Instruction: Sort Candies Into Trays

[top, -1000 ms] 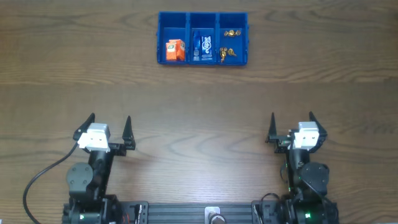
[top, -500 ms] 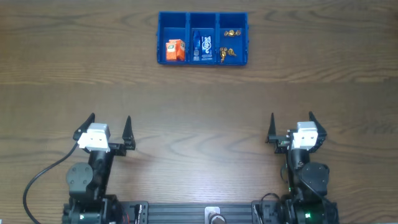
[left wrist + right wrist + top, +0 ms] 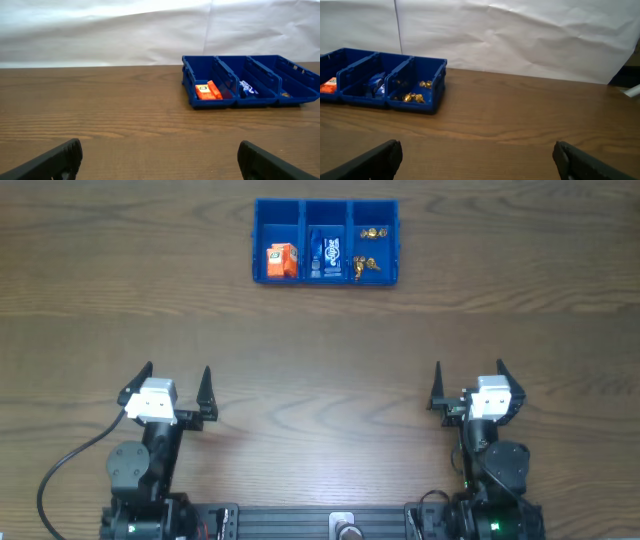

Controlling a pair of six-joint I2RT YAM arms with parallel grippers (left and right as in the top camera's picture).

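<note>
A blue tray (image 3: 326, 204) with three compartments stands at the far middle of the wooden table. Its left compartment holds two orange candy boxes (image 3: 281, 261), the middle one two blue packets (image 3: 324, 253), the right one gold wrapped candies (image 3: 366, 264). The left wrist view shows the tray (image 3: 225, 75) with the orange boxes (image 3: 208, 91); the right wrist view shows the tray (image 3: 427, 62) with the gold candies (image 3: 413, 97). My left gripper (image 3: 177, 390) and right gripper (image 3: 468, 385) stand open near the front edge, far from the tray, nothing between their fingers.
A white backdrop (image 3: 150, 30) rises behind the table's far edge. A black cable (image 3: 70, 465) loops beside the left arm's base. Bare wood (image 3: 320, 370) lies between the grippers and the tray.
</note>
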